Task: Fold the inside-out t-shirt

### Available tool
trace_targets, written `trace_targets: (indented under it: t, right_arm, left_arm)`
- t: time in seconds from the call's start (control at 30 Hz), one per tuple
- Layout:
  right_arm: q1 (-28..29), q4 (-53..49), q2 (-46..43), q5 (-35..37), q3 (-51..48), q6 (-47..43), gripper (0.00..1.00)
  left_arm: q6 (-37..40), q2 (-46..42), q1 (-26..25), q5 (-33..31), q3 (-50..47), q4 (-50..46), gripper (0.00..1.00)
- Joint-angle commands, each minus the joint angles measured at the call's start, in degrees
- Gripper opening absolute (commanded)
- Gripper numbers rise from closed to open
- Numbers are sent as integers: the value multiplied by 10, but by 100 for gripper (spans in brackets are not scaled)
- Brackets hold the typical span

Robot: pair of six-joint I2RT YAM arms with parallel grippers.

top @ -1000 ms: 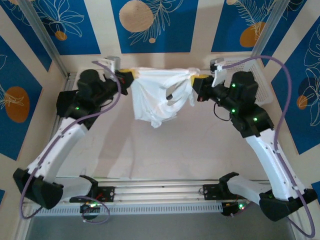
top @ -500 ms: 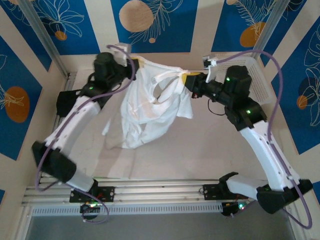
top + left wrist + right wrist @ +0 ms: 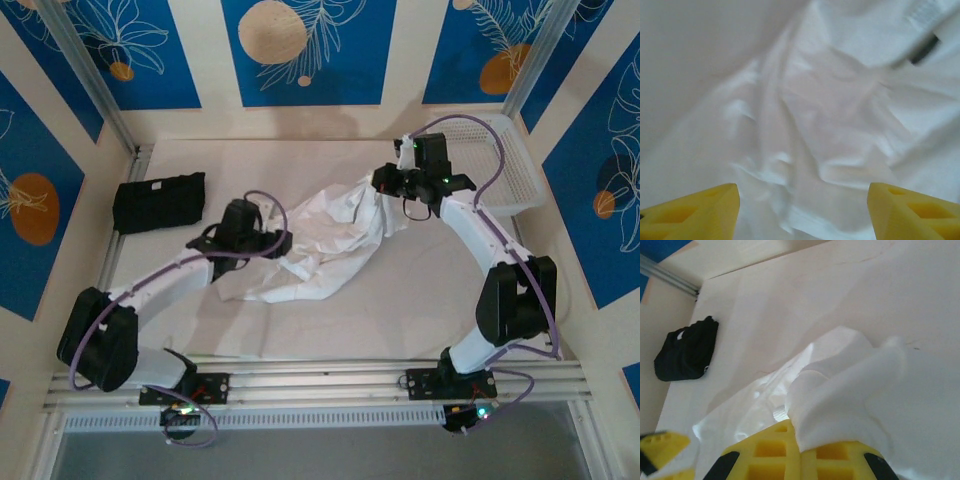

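The inside-out t-shirt (image 3: 330, 245) is white and lies crumpled in a long diagonal heap across the middle of the table. My left gripper (image 3: 285, 243) hovers low over its near-left part. Its yellow fingers (image 3: 705, 210) stand wide apart, with wrinkled white cloth (image 3: 830, 115) below them and nothing between them. My right gripper (image 3: 383, 183) is at the shirt's far-right end, lifting that end a little. It (image 3: 800, 440) is shut, and a fold of the white t-shirt (image 3: 855, 385) comes out from between its fingers.
A folded black garment (image 3: 160, 202) lies at the far left of the table, also seen in the right wrist view (image 3: 687, 352). A white mesh basket (image 3: 505, 165) stands at the back right. Bare tabletop (image 3: 420, 290) runs along the near side.
Both arms came down from holding the shirt stretched in the air, and the shirt now lies on the table. My left gripper opened and let go; the right one still grips.
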Motion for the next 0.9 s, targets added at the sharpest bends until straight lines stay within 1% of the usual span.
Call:
trace_targets:
  t: [0.0, 0.07, 0.13, 0.2, 0.27, 0.33, 0.37, 0.4, 0.43, 0.47, 0.57, 0.63, 0.7, 0.77, 0.87]
  right_arm:
    - [-9, 7, -3, -16, 4, -7, 0]
    - [-14, 7, -2, -15, 0, -10, 0]
    - [-19, 4, -2, -15, -3, -13, 0]
    - [-24, 1, -4, -15, -6, -15, 0]
    - [-29, -1, -6, -16, -6, -17, 0]
    - [-39, -7, -8, -21, 1, -20, 0]
    - [-44, -12, -10, -22, 8, -22, 0]
    - [-49, -20, -16, -22, 19, -28, 0]
    - [-55, -30, -26, -18, 32, -34, 0]
    - [-62, -38, -39, -15, 43, -39, 0]
    - [-83, -46, -104, 9, 69, -57, 0]
    - [-94, -34, -159, 26, 77, -67, 0]
    - [-96, -12, -209, 32, 80, -73, 0]
    - [-96, 9, -246, 29, 83, -74, 0]
    - [-94, 20, -284, 21, 101, -73, 0]
  left_arm:
    - [-20, 41, -27, 42, -18, 64, 68]
    - [-10, 76, -45, 57, -1, 70, 68]
    - [11, 111, -69, 58, 29, 55, 68]
    - [27, 144, -83, 44, 57, 35, 63]
    - [33, 172, -85, 25, 76, 21, 50]
    - [45, 181, -82, -15, 100, -6, 31]
    - [50, 174, -80, -31, 108, -14, 23]
    - [55, 158, -77, -44, 113, -18, 11]
    - [62, 130, -71, -53, 119, -21, 2]
    - [71, 102, -66, -66, 124, -23, 0]
    - [99, -11, -42, -104, 150, -35, 0]
    - [100, -93, -9, -100, 162, -18, 0]
    - [84, -157, 28, -78, 171, 7, 0]
    - [70, -196, 53, -66, 189, 19, 0]
    - [72, -222, 57, -74, 223, 15, 0]
